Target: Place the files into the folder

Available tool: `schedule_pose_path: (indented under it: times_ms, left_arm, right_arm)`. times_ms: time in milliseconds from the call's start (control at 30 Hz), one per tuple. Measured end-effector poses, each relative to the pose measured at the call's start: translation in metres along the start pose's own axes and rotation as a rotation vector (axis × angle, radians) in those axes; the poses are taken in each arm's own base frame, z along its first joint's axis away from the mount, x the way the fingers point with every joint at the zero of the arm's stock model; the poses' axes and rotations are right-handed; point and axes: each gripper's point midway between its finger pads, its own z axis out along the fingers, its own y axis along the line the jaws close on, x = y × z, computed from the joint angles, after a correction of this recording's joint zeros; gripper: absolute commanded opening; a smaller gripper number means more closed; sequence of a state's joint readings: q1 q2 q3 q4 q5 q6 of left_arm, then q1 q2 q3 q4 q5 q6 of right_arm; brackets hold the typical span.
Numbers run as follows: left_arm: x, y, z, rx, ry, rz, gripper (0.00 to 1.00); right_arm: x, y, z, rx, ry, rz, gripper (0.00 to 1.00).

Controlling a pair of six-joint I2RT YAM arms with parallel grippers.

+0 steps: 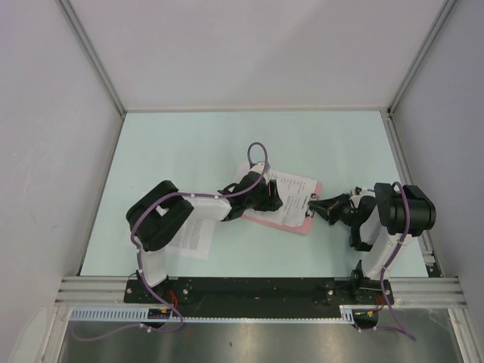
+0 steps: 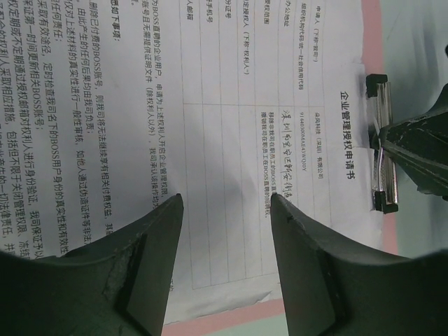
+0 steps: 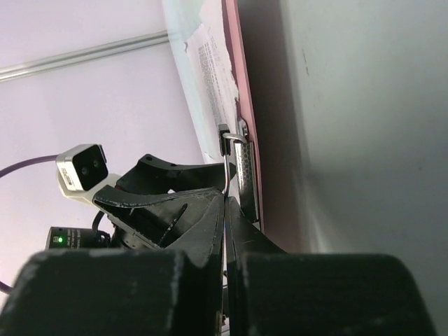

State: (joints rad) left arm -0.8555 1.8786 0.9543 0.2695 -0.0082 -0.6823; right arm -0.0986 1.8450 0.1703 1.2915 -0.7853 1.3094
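Midway across the surface [image 1: 189, 144], the left claw [image 2: 225, 203] hangs apart above the files [image 2: 245, 105] on the folder [image 2: 372, 28], whose right-end clip [image 2: 383, 140] the right claw [image 3: 225, 203] clamps.

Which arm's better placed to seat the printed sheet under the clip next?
Left. The left tool, open, sits over the white printed paper sheet on the flat pink clipboard; the right tool is shut on the handle of the small metal clip, so it's occupied.

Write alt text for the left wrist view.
Open left tool is poised over a white printed sheet lying on the pink clipboard. At right, the shut right tool pinches the clipboard's metal clip.
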Motion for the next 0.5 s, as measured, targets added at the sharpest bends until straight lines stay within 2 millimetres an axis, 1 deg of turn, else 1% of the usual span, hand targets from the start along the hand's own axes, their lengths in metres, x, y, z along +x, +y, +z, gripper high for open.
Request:
schedule_pose_path:
  times_ms: [167, 300, 500]
  left_arm:
    - [-0.002, 0.0, 0.004, 0.002, -0.014, 0.001, 0.61]
    - [-0.003, -0.002, 0.007, 0.013, -0.025, 0.0, 0.61]
    - [-0.006, -0.006, 0.013, 0.02, -0.035, 0.002, 0.61]
  right_arm:
    - [-0.003, 0.0, 0.0, 0.003, -0.015, 0.011, 0.0]
    - [-0.009, 0.0, -0.004, 0.001, -0.031, 0.029, 0.0]
    - [-0.013, -0.002, -0.007, 0.003, -0.045, 0.048, 0.0]
